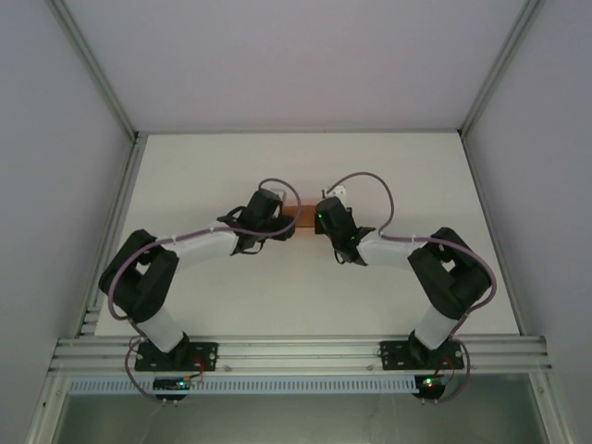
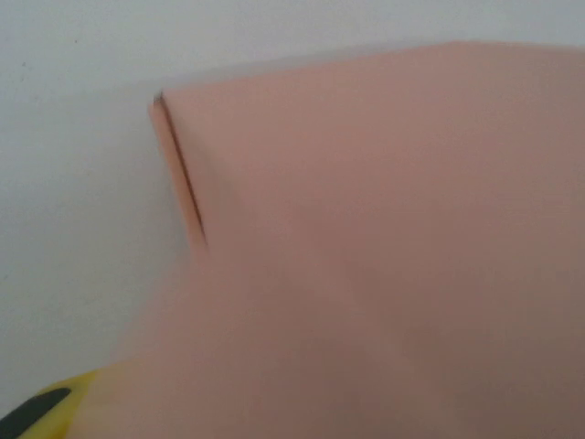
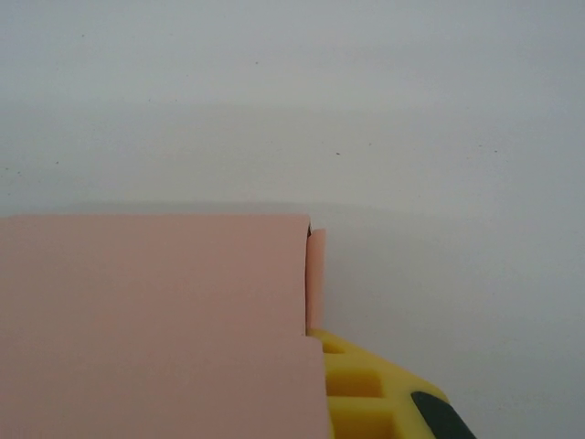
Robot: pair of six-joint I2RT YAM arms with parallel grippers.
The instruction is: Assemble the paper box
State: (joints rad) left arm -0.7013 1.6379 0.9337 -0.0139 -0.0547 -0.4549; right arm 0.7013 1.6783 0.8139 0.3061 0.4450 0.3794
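right wrist view: my right gripper is clamped on the paper box edge. left gripper crowds it; i cannot tell its jaws. farther out, the box is held above the table between both. mid-fold, i judge; next calls for pressing a flap home squarely.
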